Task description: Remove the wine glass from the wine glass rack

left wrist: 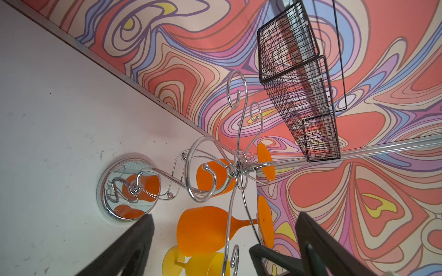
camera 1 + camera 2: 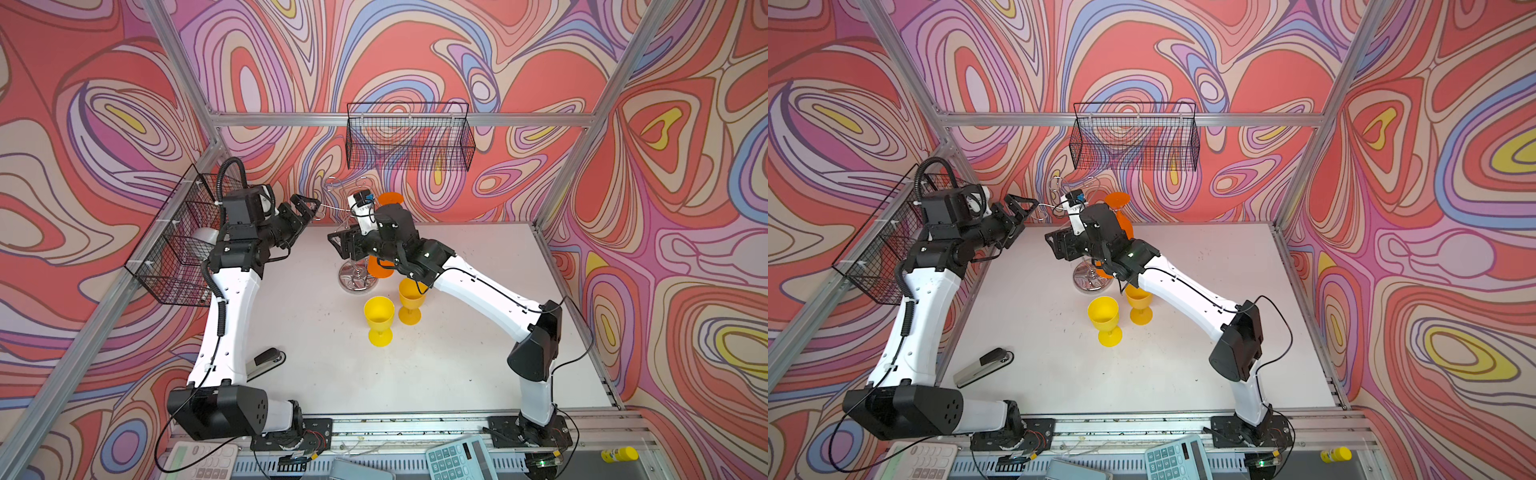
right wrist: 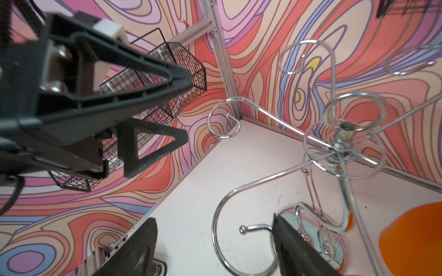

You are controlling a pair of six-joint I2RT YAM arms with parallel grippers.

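Your white tabletop [image 2: 457, 332] is showing scuffs beneath swirl-patterned walls [image 2: 415, 41]; your left gripper [image 2: 314, 211] and right gripper [image 2: 336, 246] are standing wide, gripping nothing.

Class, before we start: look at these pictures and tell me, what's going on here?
A two-armed robot is working at the chrome wine glass rack near the back of the table. Two orange wine glasses hang upside down from its hooks, and two yellow glasses stand upright in front of it. The left gripper and the right gripper are both open close to the rack's hook arms, holding nothing.
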